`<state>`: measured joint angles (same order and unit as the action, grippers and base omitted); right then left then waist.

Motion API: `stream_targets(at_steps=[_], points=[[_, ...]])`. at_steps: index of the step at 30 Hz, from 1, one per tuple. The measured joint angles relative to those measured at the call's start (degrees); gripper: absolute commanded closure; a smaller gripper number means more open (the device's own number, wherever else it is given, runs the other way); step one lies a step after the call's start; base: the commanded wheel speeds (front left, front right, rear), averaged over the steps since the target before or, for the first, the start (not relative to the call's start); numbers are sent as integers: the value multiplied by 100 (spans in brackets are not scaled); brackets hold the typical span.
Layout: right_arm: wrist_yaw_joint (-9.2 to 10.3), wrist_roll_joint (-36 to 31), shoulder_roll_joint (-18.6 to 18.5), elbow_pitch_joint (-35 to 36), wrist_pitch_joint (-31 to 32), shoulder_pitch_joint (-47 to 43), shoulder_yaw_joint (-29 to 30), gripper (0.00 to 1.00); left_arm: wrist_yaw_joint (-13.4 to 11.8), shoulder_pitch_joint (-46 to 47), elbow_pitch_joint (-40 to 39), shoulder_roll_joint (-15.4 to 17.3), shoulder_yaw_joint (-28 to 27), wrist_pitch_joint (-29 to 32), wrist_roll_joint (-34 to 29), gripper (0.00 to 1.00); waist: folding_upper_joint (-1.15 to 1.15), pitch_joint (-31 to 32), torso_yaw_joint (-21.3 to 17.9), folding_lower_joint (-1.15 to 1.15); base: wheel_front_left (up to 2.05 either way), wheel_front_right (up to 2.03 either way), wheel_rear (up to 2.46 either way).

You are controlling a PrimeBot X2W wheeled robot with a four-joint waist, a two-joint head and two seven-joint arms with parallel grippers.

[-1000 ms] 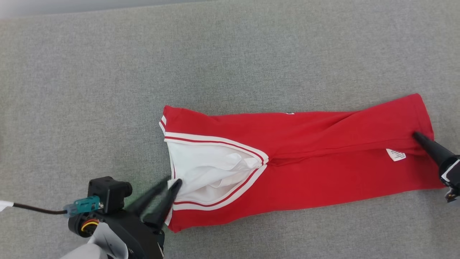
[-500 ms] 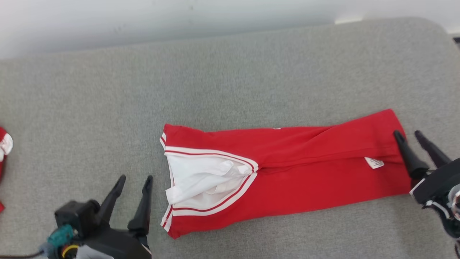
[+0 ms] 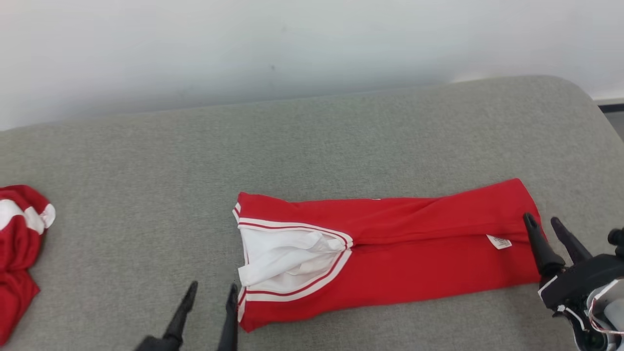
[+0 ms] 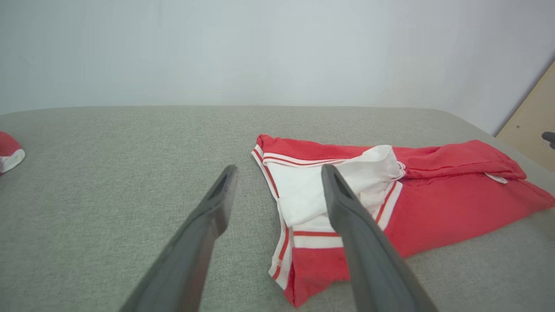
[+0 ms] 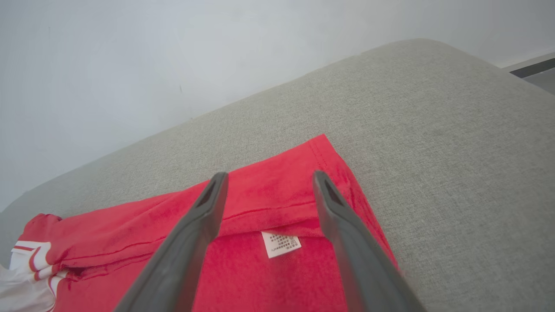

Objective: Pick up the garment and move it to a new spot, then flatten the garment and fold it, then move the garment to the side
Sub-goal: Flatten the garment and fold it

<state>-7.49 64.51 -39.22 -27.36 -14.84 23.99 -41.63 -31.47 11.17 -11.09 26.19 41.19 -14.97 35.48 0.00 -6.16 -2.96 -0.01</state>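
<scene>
The garment (image 3: 414, 248) is red with white, red-striped trim and a white inner part; it lies folded into a long strip across the grey cushion. My left gripper (image 3: 211, 290) stands open just off the strip's left, near corner, nothing between its fingers. In the left wrist view the garment (image 4: 433, 203) lies ahead and to the right of the left gripper (image 4: 277, 171). My right gripper (image 3: 542, 220) stands open at the strip's right end. From the right wrist, the right gripper (image 5: 266, 177) hangs over the red hem and the white label (image 5: 281, 243), holding nothing.
A second crumpled red and white cloth (image 3: 19, 243) lies at the cushion's far left. The grey cushion (image 3: 312, 146) ends at a pale wall behind and rounds off at its right end. A tan board (image 4: 531, 121) stands beyond the right end.
Both grippers opened and let go of the garment, then drew back off its ends. The head camera tilted up, so the wall and the other cloth came into view.
</scene>
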Motion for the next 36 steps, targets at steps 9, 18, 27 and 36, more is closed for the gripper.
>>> stream_targets(at_steps=[9, 18, 27, 36], points=[[0, -162, 330, -679, -5, -382, 660, 0, 170, -546, 64, -564, -258, -3, -856, 0, 0, 159, 299, 0, 0, 0, 0], [0, 89, 537, -1714, 83, -162, 896, 0, 493, -744, 245, -851, -391, -3, -1298, 0, 0, 179, 550, 0, 0, 0, 0], [0, 342, 561, -2497, 322, 220, 915, 0, 799, -736, 405, -995, -422, -3, -1490, 0, 0, 16, 736, 1, 0, 0, 0], [0, 606, 614, -2807, 485, 373, 827, 28, 980, -667, 490, -1034, -478, -3, -1605, 0, 0, -163, 871, 1, 0, 0, 0]])
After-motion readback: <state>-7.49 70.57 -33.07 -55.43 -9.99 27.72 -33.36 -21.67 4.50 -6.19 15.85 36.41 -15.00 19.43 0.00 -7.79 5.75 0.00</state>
